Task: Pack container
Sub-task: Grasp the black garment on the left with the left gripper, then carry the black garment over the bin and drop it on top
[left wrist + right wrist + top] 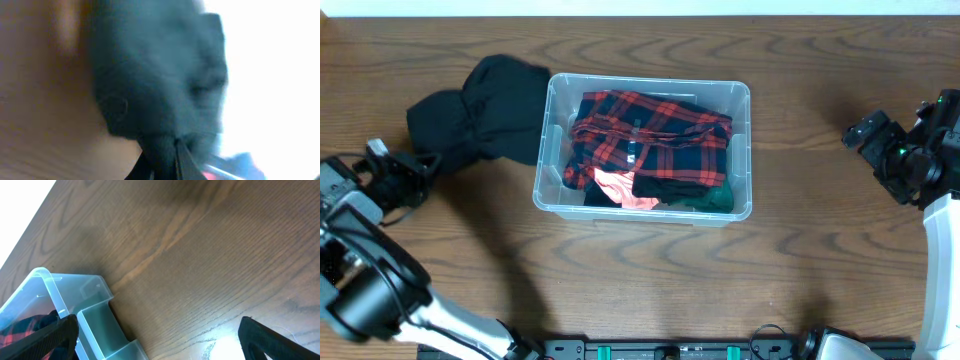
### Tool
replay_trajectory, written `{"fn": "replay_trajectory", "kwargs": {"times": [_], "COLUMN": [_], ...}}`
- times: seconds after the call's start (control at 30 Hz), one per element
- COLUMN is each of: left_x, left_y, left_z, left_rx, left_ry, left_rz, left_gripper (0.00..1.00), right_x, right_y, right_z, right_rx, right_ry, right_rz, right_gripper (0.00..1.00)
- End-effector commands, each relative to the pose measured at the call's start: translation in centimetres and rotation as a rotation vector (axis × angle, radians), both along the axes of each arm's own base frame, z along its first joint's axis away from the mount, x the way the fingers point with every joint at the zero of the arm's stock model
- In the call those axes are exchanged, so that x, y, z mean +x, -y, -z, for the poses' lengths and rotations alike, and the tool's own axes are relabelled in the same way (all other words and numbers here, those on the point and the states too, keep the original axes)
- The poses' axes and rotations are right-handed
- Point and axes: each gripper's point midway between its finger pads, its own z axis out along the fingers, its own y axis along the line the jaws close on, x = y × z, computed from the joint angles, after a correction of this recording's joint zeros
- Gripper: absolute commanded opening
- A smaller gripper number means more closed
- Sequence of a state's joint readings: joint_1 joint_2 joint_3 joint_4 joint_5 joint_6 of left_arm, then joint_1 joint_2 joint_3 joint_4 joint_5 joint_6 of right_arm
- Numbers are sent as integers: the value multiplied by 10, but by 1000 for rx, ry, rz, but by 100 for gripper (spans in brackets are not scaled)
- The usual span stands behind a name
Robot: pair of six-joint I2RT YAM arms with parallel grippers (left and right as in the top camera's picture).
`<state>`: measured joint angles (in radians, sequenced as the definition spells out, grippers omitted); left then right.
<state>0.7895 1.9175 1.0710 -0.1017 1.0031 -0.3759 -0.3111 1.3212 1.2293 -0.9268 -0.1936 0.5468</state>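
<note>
The left gripper (412, 165) lies low at the table's (800, 250) left side, its arm bent back toward the near edge. Its fingers (186, 161) are pinched together on the edge of a black garment (480, 110), which bunches toward the tips in the blurred wrist view. The right gripper (868, 134) is raised at the far right with its jaws spread wide and nothing between them. The clear container (642, 212) sits mid-table, touching the garment, and holds a red plaid shirt (650, 135) over pink (625, 190) and green (712, 198) cloth.
</note>
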Motion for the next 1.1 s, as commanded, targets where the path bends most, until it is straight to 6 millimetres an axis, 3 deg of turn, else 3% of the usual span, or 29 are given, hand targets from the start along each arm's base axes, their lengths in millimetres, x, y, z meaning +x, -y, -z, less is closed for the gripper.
{"fn": "replay_trajectory", "kwargs": {"times": [0.0, 0.23, 0.37, 0.47, 0.57, 0.77, 1.07], "left_x": [2, -38, -63, -82, -90, -83, -44], "left_y": [35, 104, 154, 200, 242, 318, 415], "left_z": [-123, -298, -373, -409, -421, -412, -361], "left_rx": [-22, 81, 114, 105, 52, -39, -77], "left_ry": [295, 605, 756, 859, 906, 965, 993], "left_rz": [148, 290, 378, 489, 600, 795, 909], "left_gripper": [6, 6, 6, 6, 6, 6, 6], "right_x": [0, 0, 0, 0, 0, 0, 0], "right_y": [2, 2, 2, 2, 2, 2, 2], "right_z": [0, 0, 0, 0, 0, 0, 0], "right_rx": [-1, -1, -1, -1, -1, -1, -1], "right_ry": [1, 1, 1, 1, 1, 1, 1], "right_rz": [-2, -2, -2, -2, -2, -2, -2], "right_gripper": [99, 99, 99, 99, 99, 99, 99]}}
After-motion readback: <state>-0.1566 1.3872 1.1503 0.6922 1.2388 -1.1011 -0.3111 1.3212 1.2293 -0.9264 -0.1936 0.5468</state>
